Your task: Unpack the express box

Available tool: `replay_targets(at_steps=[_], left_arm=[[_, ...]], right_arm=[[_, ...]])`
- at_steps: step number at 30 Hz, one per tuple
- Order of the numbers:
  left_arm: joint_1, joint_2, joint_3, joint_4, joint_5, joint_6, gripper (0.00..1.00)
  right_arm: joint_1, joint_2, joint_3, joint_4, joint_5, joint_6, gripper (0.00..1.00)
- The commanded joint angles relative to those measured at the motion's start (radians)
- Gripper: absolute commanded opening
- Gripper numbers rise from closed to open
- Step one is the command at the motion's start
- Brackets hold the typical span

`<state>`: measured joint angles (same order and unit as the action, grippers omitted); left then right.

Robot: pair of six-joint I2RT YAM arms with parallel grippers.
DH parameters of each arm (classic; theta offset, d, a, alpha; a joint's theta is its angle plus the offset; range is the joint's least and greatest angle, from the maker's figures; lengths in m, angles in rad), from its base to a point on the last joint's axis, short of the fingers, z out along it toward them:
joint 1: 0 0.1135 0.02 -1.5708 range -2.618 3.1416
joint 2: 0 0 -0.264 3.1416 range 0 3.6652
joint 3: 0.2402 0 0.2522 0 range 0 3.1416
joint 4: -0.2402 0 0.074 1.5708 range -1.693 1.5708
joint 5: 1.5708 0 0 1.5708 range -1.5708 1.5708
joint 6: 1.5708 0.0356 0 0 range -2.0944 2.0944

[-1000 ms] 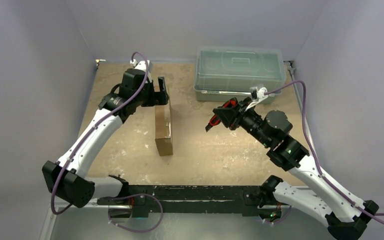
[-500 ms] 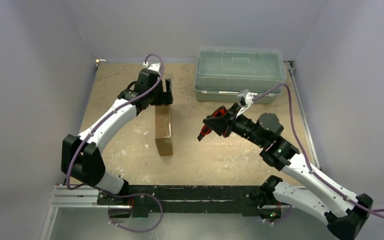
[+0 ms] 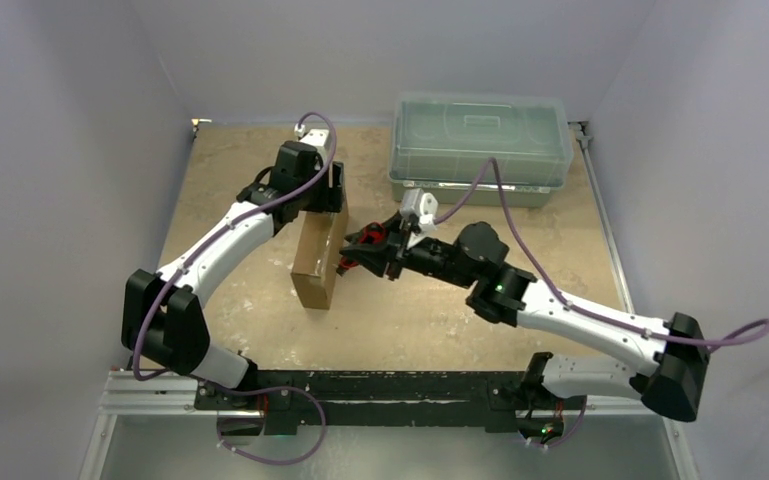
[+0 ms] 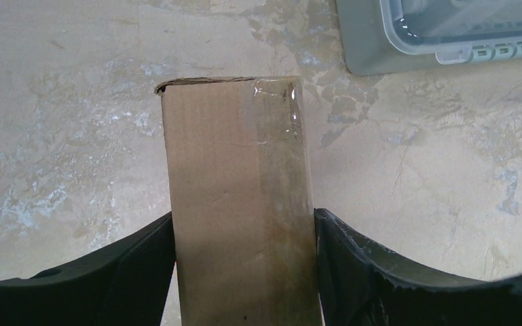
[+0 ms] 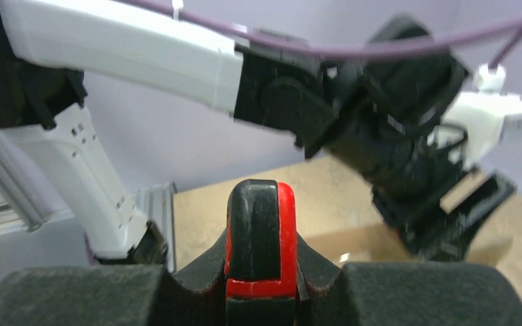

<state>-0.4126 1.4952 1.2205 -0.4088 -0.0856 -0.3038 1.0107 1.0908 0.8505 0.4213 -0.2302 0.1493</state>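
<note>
The express box, brown cardboard, stands on a narrow side on the table, left of centre. My left gripper is at its far end. In the left wrist view both black fingers press against the box from either side, and clear tape runs along its upper face. My right gripper is shut on a red and black tool. The tool's tip shows just right of the box. Whether it touches the cardboard I cannot tell.
A translucent grey-green lidded plastic bin stands at the back right; its corner shows in the left wrist view. Grey walls close in the beige table on three sides. The arms' base rail runs along the near edge.
My left gripper's fingers have closed in onto the box. The box's near end has shifted left. My right arm has swung left, carrying the tool from mid-table up to the box.
</note>
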Motion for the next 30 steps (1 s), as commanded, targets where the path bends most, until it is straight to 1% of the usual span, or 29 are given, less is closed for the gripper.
replay_targets(at_steps=[1, 4, 6, 9, 16, 22, 30], left_arm=[[0.004, -0.027, -0.033, -0.005, 0.022, 0.039, 0.66], [0.004, -0.020, -0.029, -0.010, 0.048, 0.035, 0.67], [0.005, -0.024, -0.030, -0.010, 0.068, 0.034, 0.67], [0.005, -0.034, -0.039, -0.007, 0.073, 0.037, 0.67], [0.009, -0.039, -0.037, -0.007, 0.081, 0.038, 0.67], [0.011, -0.040, -0.041, 0.000, 0.118, 0.038, 0.67], [0.012, -0.037, -0.040, 0.001, 0.126, 0.040, 0.67]], right_arm=[[0.076, 0.117, 0.141, 0.202, 0.068, -0.138, 0.00], [0.140, 0.177, 0.156, 0.281, 0.134, -0.212, 0.00], [0.144, 0.213, 0.169, 0.318, 0.111, -0.228, 0.00], [0.147, 0.267, 0.213, 0.306, 0.069, -0.243, 0.00], [0.149, 0.339, 0.247, 0.298, 0.006, -0.258, 0.00], [0.151, 0.372, 0.260, 0.294, -0.006, -0.284, 0.00], [0.150, 0.398, 0.273, 0.254, -0.006, -0.302, 0.00]])
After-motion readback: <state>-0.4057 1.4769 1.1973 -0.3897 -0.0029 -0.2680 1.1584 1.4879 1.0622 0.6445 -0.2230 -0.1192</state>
